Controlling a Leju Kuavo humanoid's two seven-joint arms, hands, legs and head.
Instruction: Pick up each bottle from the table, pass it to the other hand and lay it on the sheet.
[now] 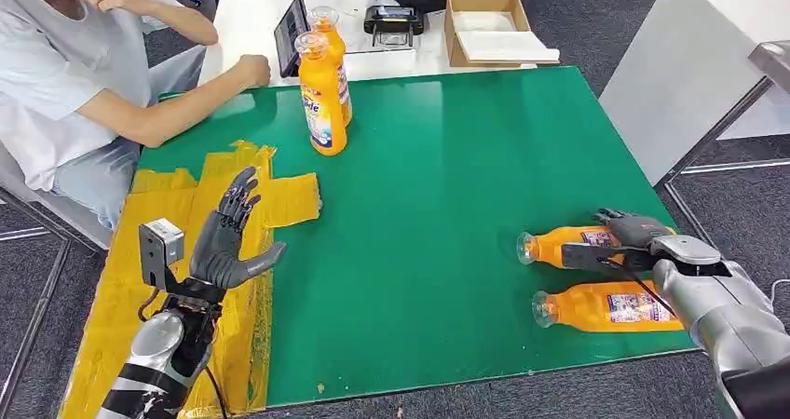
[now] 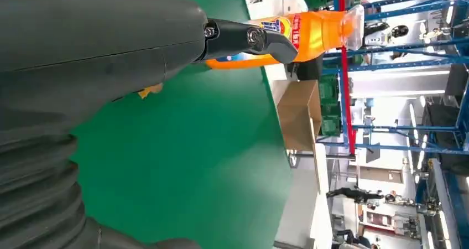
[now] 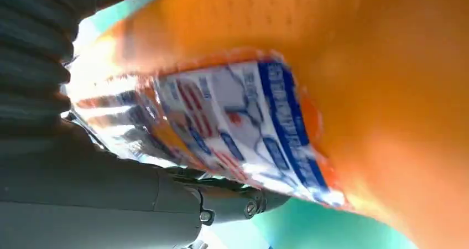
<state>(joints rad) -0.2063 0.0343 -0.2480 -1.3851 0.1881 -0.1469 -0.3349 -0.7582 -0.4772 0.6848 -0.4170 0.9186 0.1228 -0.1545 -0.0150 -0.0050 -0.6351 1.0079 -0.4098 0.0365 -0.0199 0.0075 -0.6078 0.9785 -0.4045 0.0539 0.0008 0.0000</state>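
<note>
Head view first. Green table (image 1: 447,205) across the middle of the frame, with a yellow sheet (image 1: 121,289) down its left side. Left hand (image 1: 228,242) low on the left, raised above the sheet, fingers spread wide, holding nothing. Right hand (image 1: 629,237) low on the right, open over a lying bottle (image 1: 559,246), dark fingers over its label, cap end pointing to the left. Second lying bottle (image 1: 596,307) just below it in the frame, near the table's lower edge, a narrow strip of green between the two. Two standing bottles near the top of the table: front bottle (image 1: 323,98) upright, back bottle (image 1: 333,51) just behind it, so close that touching or not cannot be told. None of the four bottles on the sheet. Person (image 1: 65,74) in a light shirt sitting at the upper left, one arm resting on the table's top edge, the other raised to the head. White table (image 1: 251,19) behind the green one, with a cardboard box (image 1: 494,28) toward the upper right and a dark tablet (image 1: 291,33) leaning near the bottles.

Left wrist view: big grey thumb (image 2: 249,39) reaching across the top, an orange bottle (image 2: 309,33) far behind it on the green.

Right wrist view: very close orange bottle with a blue and white label (image 3: 238,127), hand open over it, picture blurry.
</note>
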